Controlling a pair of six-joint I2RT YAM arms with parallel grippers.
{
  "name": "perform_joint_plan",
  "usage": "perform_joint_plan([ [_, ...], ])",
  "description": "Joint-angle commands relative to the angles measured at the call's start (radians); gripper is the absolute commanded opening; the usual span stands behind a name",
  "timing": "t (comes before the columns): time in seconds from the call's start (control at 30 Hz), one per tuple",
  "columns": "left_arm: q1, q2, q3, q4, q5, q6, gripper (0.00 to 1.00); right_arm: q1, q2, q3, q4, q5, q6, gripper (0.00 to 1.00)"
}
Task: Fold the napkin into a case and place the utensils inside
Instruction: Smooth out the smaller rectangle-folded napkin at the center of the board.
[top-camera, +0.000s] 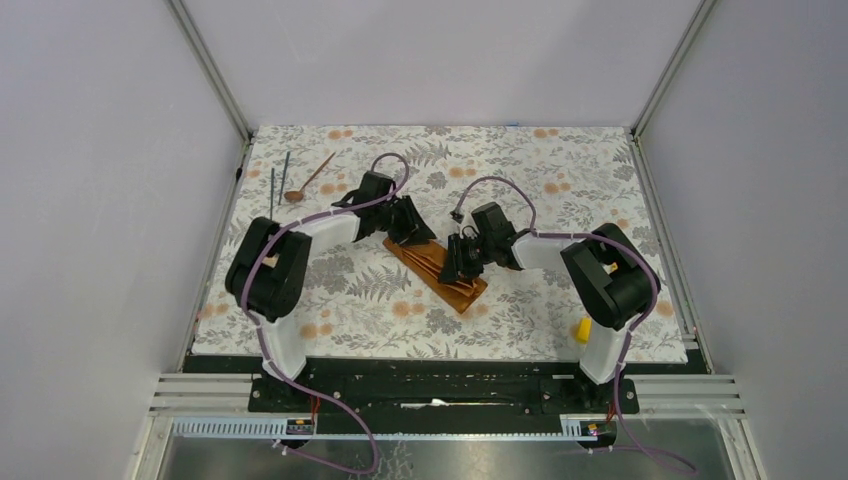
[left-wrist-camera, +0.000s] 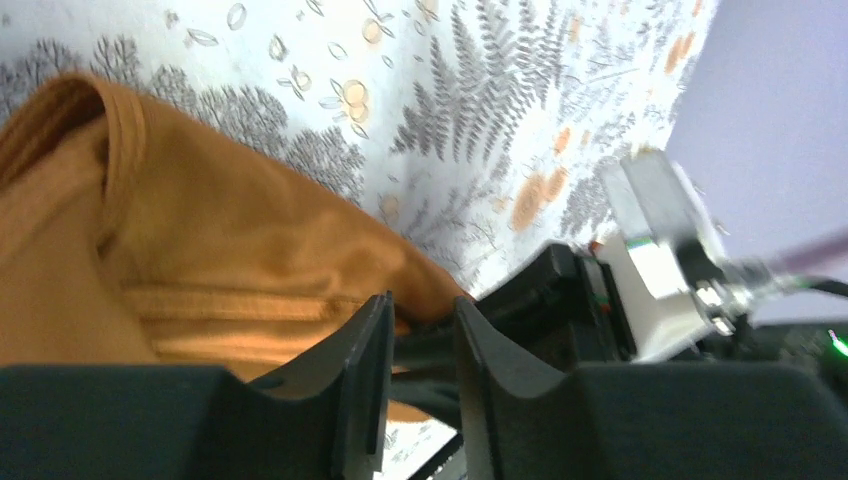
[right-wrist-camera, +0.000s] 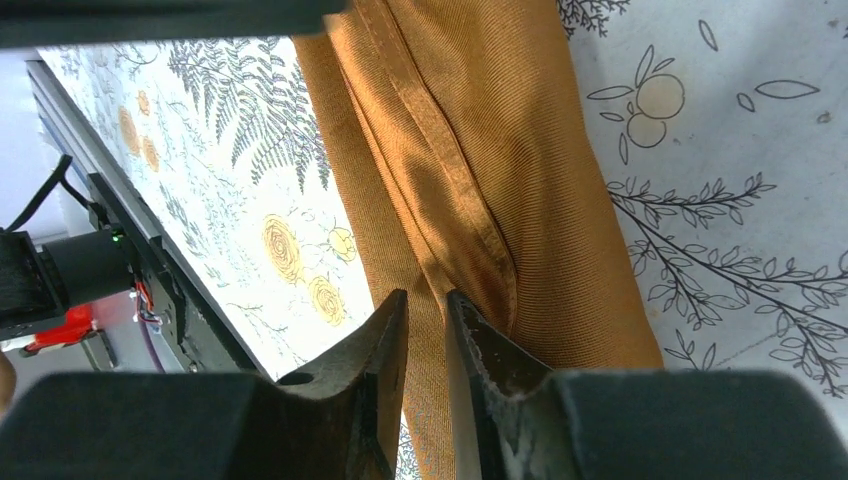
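Napkin (top-camera: 440, 268) lay mid-tablecloth (top-camera: 560, 200) as a narrow folded strip, angled betw. my grippers. R gripper (right-wrist-camera: 428, 300) had jaws nearly together, just over the cloth. L gripper (left-wrist-camera: 422, 305) was narrow at the strip's end; grip on cloth, couldn't tell. Best, I judged: move both ends evenly, keep creases flat. Nothing seen inside it; spoon (top-camera: 308, 180) & rods (top-camera: 278, 185) lay far L, well apart.

Our left black-and-white arm (top-camera: 270, 272) and right black-and-white arm (top-camera: 608, 275) bend inward, wrists angled down. The left black two-finger gripper (left-wrist-camera: 420, 305) and right black two-finger gripper (right-wrist-camera: 420, 298) show jaws narrowly parted; we cannot tell whether the left is gripping.
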Motion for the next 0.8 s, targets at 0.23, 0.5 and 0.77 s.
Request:
perform_joint_plan([
  [0.23,0.012,0.128,0.014,-0.051,-0.095,0.112,0.15,0.063,-0.190,0.126,-0.237,0.158,-0.220,0.47],
  [0.5,0.031,0.103,-0.038,-0.061,-0.091,0.143,0.13,0.103,-0.147,0.233,-0.347,0.250,-0.438,0.64],
  [0.77,0.038,0.111,-0.039,-0.055,-0.073,0.141,0.12,0.199,-0.041,0.289,-0.364,0.408,-0.534,0.57],
])
